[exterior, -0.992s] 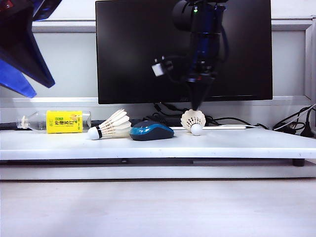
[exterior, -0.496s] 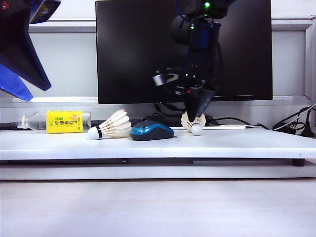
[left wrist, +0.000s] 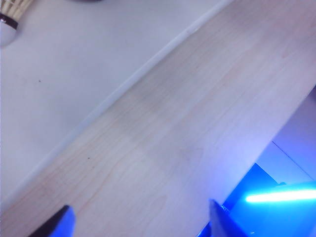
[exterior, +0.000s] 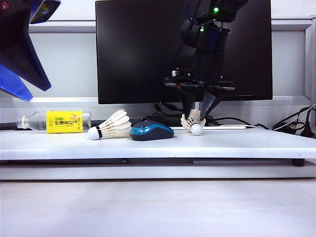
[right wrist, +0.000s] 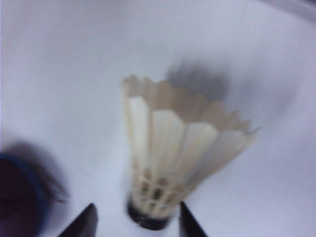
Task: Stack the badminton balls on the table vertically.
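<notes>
While both white feather shuttlecocks lie on the desk (exterior: 247,143), one (exterior: 109,126) sits left of the blue mouse (exterior: 151,131), cork toward the left edge; the other (exterior: 193,123) sits near the back edge, cork facing front. Right hand (exterior: 199,109) straddles it, fingers apart, nothing gripped. Left hand (left wrist: 138,224) hangs wide open, empty, off the desk's front edge. Bottle (exterior: 54,121) label is yellow, text unreadable.

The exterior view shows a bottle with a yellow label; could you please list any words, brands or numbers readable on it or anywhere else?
Yellow label on the clear bottle lying at the table's back left: black print, too small and blurred to read.
Monitor, mouse, two shuttlecocks: no text visible.
Wrist views: none.
</notes>
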You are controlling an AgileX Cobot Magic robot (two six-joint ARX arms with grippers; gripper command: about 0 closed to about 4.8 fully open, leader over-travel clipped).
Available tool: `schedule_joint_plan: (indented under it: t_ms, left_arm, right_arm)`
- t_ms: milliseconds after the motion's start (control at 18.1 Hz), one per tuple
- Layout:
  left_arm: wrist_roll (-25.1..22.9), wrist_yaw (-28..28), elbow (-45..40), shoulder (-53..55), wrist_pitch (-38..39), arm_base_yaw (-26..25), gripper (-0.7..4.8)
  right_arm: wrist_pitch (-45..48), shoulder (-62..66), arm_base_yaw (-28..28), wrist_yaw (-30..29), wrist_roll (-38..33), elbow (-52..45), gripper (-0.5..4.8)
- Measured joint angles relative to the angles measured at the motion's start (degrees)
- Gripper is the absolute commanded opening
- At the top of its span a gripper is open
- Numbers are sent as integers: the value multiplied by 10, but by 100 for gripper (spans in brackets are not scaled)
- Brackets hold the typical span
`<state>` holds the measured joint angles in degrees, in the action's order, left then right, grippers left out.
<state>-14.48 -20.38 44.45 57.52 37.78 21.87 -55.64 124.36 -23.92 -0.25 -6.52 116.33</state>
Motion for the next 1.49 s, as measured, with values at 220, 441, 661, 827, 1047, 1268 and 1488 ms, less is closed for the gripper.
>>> schedule_joint_plan:
  t_ms: [220,441,661,827,1047,1268,1488]
  left_arm:
    - [2,0,0,0,1,0,364]
    - [2,0,0,0,4,0,364]
    - [2,0,0,0,6,0,364]
    - [2,0,0,0,6,0,364]
    - [2,0,0,0,6,0,364]
    - [2,0,0,0,10,0,364]
    - [2,0,0,0,11,0,364]
  right_arm:
    - [0,7,0,-4,-54,0,212]
    - [-20,20,0,-4,-68,0,212]
    - [-28,25,0,5,-70,-2,136]
    - [-28,25,0,5,-71,-2,133]
    - [-28,25,0,5,-176,-2,112]
    - [-23,25,0,-41,-356,-3,117]
    - [-21,25,-3,-68,-499,-4,186]
